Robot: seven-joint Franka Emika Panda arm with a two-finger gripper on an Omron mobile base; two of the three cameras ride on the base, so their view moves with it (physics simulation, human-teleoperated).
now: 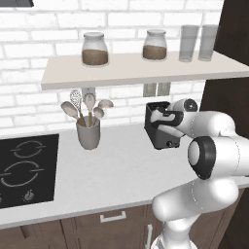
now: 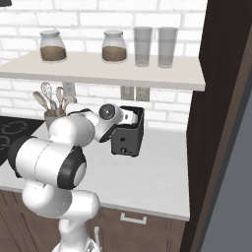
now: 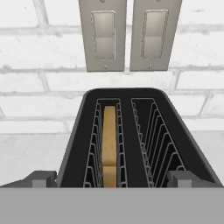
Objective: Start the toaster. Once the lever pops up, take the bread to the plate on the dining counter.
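The black toaster (image 1: 164, 132) stands on the pale worktop against the brick wall, below the shelf. In the hand view I look down into its two slots (image 3: 148, 140). The brown bread (image 3: 109, 144) sits upright in the left slot, and the right slot is empty. My gripper (image 3: 112, 180) hovers just above the near end of the toaster (image 2: 129, 138), open, with its fingertips (image 3: 41, 179) wide apart, the right one over the right slot, and nothing between them. A small knob (image 1: 170, 144) shows low on the end face. The plate and the dining counter are out of view.
A shelf (image 1: 141, 73) with two jars and two glasses hangs just above the toaster. Two wall plates (image 3: 131, 35) sit behind it. A grey utensil holder (image 1: 88, 132) and the black hob (image 1: 26, 168) lie to the left. A dark tall cabinet (image 2: 221, 123) stands at the right.
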